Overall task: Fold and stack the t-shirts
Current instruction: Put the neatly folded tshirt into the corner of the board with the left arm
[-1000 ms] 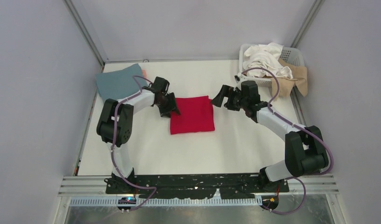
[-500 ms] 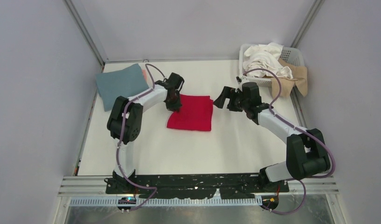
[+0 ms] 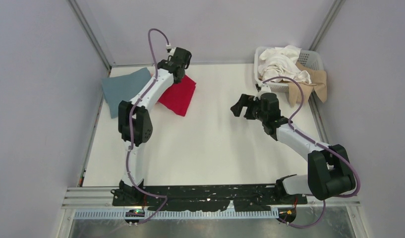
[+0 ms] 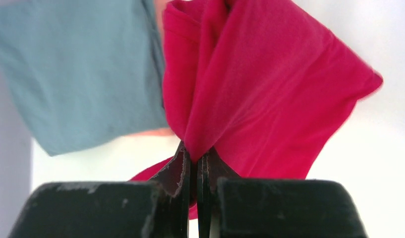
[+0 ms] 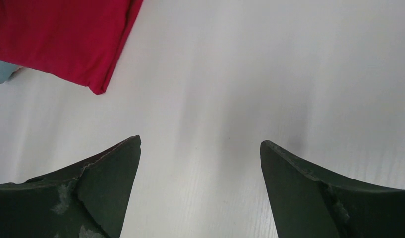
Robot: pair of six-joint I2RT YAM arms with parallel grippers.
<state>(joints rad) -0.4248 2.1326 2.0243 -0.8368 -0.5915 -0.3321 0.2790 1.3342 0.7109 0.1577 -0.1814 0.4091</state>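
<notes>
The folded red t-shirt [image 3: 178, 95] sits tilted in the upper left of the overhead view, just beside the teal-blue t-shirt [image 3: 122, 90], which lies flat near the left edge of the table [image 3: 215, 148]. The left gripper [image 4: 194, 166] has its jaws closed tight on a bunched fold of the red cloth. At centre right, the right gripper [image 5: 200, 148] is spread wide over bare table and holds nothing. In the upper right corner, a white slotted basket [image 3: 313, 57] holds crumpled white t-shirts [image 3: 282, 62], and a tan t-shirt [image 3: 310, 84] drapes over its rim.
</notes>
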